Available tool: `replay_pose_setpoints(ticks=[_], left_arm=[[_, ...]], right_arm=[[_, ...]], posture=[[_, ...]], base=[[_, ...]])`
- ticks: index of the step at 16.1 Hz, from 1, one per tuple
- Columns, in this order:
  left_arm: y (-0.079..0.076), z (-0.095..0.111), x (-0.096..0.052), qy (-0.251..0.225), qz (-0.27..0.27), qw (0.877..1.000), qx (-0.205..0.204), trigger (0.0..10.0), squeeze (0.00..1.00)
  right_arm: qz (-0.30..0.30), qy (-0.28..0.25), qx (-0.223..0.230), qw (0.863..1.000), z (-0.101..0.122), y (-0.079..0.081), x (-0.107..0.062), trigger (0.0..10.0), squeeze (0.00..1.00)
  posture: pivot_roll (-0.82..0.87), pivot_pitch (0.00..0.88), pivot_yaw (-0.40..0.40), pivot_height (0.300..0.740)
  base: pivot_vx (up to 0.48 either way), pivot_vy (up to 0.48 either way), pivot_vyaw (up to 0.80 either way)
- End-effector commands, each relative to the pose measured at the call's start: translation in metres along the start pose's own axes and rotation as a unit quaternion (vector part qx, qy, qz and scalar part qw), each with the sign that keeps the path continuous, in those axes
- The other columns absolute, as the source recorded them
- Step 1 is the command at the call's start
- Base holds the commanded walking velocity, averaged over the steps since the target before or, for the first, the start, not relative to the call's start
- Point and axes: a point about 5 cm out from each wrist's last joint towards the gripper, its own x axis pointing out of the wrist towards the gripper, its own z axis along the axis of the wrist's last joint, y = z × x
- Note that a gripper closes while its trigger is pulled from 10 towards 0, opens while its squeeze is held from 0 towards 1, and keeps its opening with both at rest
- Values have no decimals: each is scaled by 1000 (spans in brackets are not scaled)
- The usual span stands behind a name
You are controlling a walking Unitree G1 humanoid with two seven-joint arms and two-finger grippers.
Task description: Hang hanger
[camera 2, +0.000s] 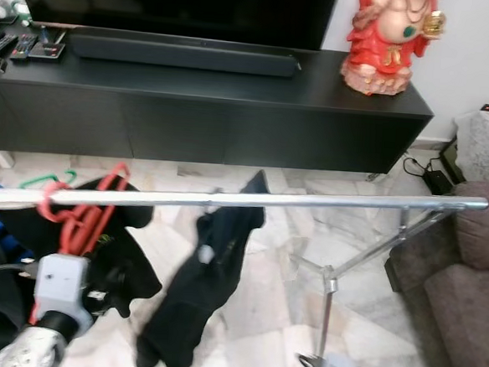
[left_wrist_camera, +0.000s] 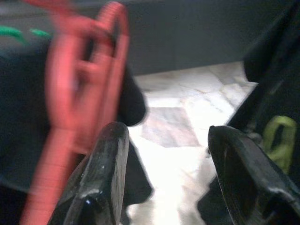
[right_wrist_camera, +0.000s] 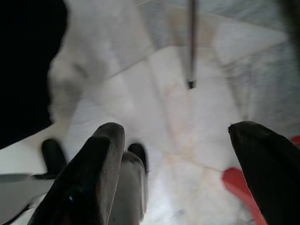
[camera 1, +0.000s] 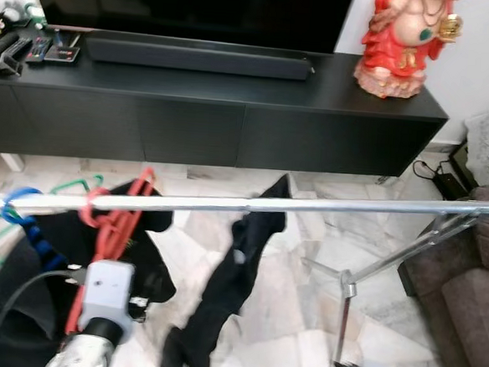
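Left gripper (left_wrist_camera: 164, 187): raised below the rail on its silver arm; jaws parted, nothing between them, pale floor showing through the gap.
Left gripper fingers (left_wrist_camera: 101, 183): one black finger sits just beside the lower end of the red hanger; whether it touches is blurred.
Red hanger (camera 1: 116, 216): hook over the rail, body hanging down just ahead of the left jaws and to one side of them, in front of a black garment.
Black garment behind red hanger (camera 1: 143, 252): hangs from the rail directly past the left jaws.
Right gripper (right_wrist_camera: 183, 183): pointed down at the floor; jaws spread wide, empty.
Marble floor (right_wrist_camera: 168, 117): pale tiles beyond the right jaws; a thin metal rod and a patch of red lie near them.
Rail (camera 1: 310, 207): silver bar running across above and beyond the left jaws, carried on a metal stand (camera 1: 348, 287) off to the right.
Blue hanger (camera 1: 16, 205): hooked on the rail left of the red one; a green hanger (camera 1: 72, 184) beside it.
Dark shirt (camera 1: 230, 275): hanging from the rail to the right of the left jaws.
TV cabinet (camera 1: 207, 114): long, black, well beyond the rail.
Red figurine (camera 1: 401, 39): on the cabinet's right end.
Sofa (camera 1: 472, 283): brown, far right.
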Motion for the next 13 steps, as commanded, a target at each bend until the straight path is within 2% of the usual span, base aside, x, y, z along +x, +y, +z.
replay_pose_setpoints(ticks=[1,4,9,13], left_arm=[[-2,-4,-3,7,-3,1000,-9,10000,0],[-3,-3,-3,4,-5,1000,-7,10000,0],[-7,2,-9,-10,-32,999,5,10000,0],[-7,22,-17,-30,-88,996,-10,10000,0]], right_arm=[[-12,13,-1,1000,-8,-9,-2,10000,0],[-13,14,0,1000,-9,-9,-2,10000,0],[-14,15,-1,1000,-9,-10,-2,10000,0],[-15,15,-1,1000,-9,-11,-2,10000,0]], posture=[[19,198,-51,740],[22,204,-51,740],[27,213,-52,740],[36,216,-55,740]], base=[[0,454,0],[0,432,0],[0,0,0],[0,0,0]])
